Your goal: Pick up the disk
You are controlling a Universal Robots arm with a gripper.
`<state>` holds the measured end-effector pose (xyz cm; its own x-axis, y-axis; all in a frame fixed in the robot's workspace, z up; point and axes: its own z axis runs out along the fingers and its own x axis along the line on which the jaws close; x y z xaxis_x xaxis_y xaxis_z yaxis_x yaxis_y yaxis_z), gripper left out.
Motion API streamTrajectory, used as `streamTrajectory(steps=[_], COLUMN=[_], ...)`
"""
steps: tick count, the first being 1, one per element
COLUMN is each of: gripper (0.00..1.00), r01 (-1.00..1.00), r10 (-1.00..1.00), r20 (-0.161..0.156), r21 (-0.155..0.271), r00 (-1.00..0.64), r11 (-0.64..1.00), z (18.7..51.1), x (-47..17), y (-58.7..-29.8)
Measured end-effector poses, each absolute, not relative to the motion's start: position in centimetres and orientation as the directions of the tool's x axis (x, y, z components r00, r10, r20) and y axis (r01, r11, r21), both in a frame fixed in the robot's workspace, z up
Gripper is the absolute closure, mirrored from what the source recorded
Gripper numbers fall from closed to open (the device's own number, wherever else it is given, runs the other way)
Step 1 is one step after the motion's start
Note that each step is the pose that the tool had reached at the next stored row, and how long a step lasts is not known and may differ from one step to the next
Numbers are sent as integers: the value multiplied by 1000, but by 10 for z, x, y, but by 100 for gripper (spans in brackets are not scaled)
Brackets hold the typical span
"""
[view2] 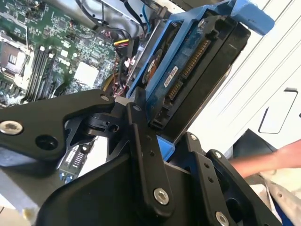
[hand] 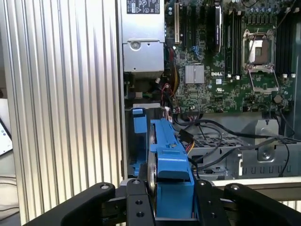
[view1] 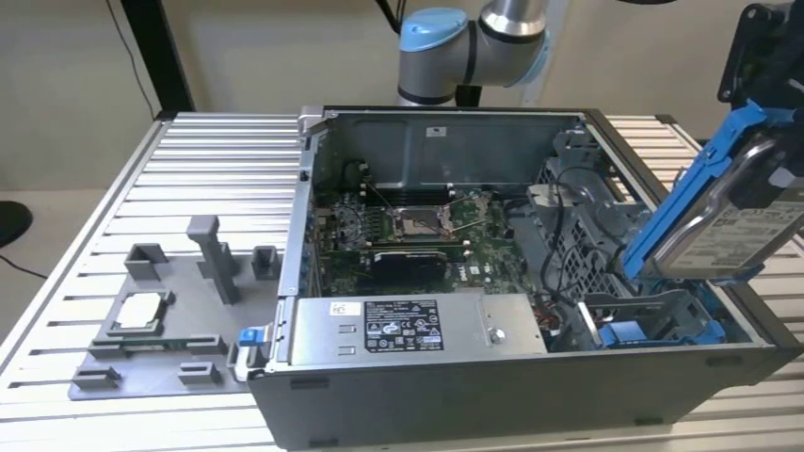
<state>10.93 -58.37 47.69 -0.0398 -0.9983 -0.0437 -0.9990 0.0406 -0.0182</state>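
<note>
The disk (view1: 735,221) is a silver-grey hard drive with a white label in a blue plastic bracket. It hangs tilted in the air above the open computer case (view1: 503,395), at the exterior view's right. My gripper (hand: 170,187) is shut on the disk (hand: 167,155), with a black finger on each side of the blue bracket. In the second wrist view the gripper (view2: 164,127) clamps one end of the disk (view2: 188,66), whose connector edge faces the camera. The disk is clear of its bay (view1: 653,330).
Inside the case lie the motherboard (view1: 415,226), black cables (hand: 221,134) and a long grey metal box (view1: 415,325) with a label. A grey fixture (view1: 164,320) holding a small square chip (view1: 138,311) sits at the exterior view's left. A person's arm (view2: 270,160) is in the background of the second wrist view.
</note>
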Motion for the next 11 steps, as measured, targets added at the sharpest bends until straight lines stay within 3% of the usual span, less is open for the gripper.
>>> streamTrajectory(steps=[11], gripper=[100], r01=[-999], r10=[-998], r20=[-44], r21=[-19], r00=[-40], r11=[40], z=[454], x=[107], y=[-590])
